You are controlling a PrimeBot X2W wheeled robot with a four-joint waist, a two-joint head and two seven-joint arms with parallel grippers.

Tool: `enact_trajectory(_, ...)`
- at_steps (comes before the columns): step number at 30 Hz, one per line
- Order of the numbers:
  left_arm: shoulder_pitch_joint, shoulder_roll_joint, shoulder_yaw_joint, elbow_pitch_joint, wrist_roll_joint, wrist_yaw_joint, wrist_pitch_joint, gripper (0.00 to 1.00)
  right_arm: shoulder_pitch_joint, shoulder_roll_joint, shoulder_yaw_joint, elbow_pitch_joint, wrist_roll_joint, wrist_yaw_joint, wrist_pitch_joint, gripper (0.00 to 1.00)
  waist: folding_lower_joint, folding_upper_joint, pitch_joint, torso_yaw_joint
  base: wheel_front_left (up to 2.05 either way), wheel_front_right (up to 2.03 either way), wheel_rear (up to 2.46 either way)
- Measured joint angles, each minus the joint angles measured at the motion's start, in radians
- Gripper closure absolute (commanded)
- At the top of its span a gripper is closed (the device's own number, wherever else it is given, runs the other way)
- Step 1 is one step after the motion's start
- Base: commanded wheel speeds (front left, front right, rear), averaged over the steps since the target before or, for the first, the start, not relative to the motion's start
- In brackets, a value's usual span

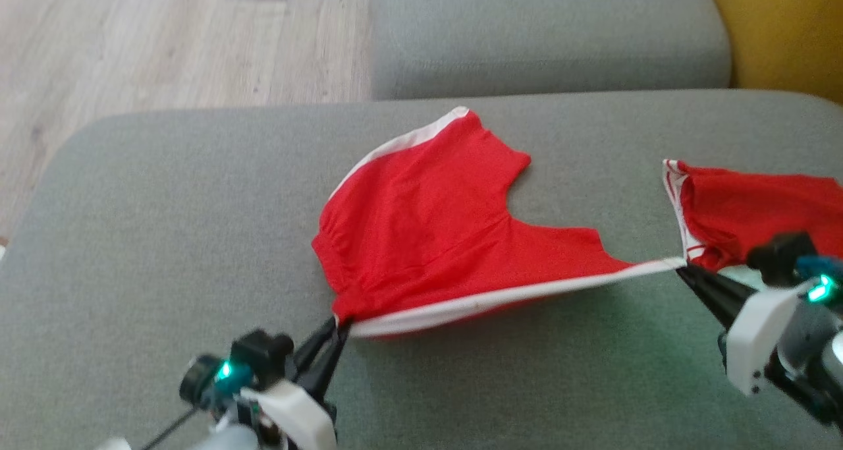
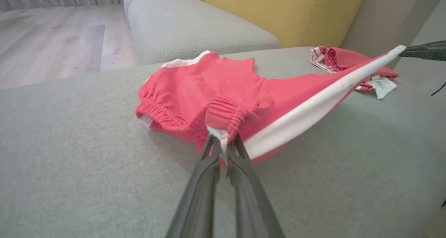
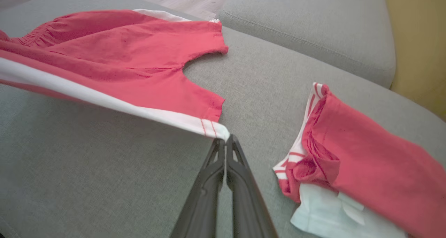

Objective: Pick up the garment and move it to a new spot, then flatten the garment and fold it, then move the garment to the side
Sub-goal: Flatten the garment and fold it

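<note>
The garment point(image 1: 428, 226), a pair of red shorts, lies spread near the middle of a wide grey cushion point(image 1: 164, 226), its far parts resting on the fabric and its near edge lifted clear of it; along that near edge runs a white stripe point(image 1: 500, 298), pulled into a straight line between the two hands with a shadow on the cushion under it; the left hand point(image 1: 339, 328) is closed tight on the gathered waistband point(image 2: 223, 117) at the stripe's left end, a small bunch of elastic pinched between its dark fingers point(image 2: 205, 168); the right hand point(image 1: 681, 269) is closed just as tight on the opposite end, nipping the hemmed corner of the leg where the stripe finishes; the two leg openings point to the right, with a curved notch between them; to the right of the garment, apart from it and just beyond the right hand, a folded red cloth point(image 1: 751, 213) with white trim rests on the same cushion; behind lie a rear cushion point(image 1: 546, 35), a yellow backrest point(image 1: 784, 28) at the far right, and a wooden floor point(image 1: 164, 41) at the far left.
</note>
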Motion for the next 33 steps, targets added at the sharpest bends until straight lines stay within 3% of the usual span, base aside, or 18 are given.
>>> enact_trajectory(7,-0.107,-0.002,0.038,0.015,-0.002,0.004,0.007,1.0,-0.114,0.036,-0.056,-0.024,-0.083,0.0,0.062,1.0,0.0001,0.0,0.075,0.015,0.0,0.0,0.0)
enact_trajectory(13,-0.209,-0.027,0.064,0.086,-0.003,-0.016,0.025,1.0,-0.263,0.064,-0.047,-0.005,-0.132,0.0,0.105,1.0,0.0002,0.0,0.156,0.044,0.0,0.0,0.0)
enact_trajectory(33,-0.553,-0.203,0.097,0.436,-0.03,-0.136,0.076,1.0,-0.831,0.138,0.219,0.318,-0.173,0.0,0.118,1.0,0.0002,-0.0001,0.41,0.165,0.0,0.0,0.0)
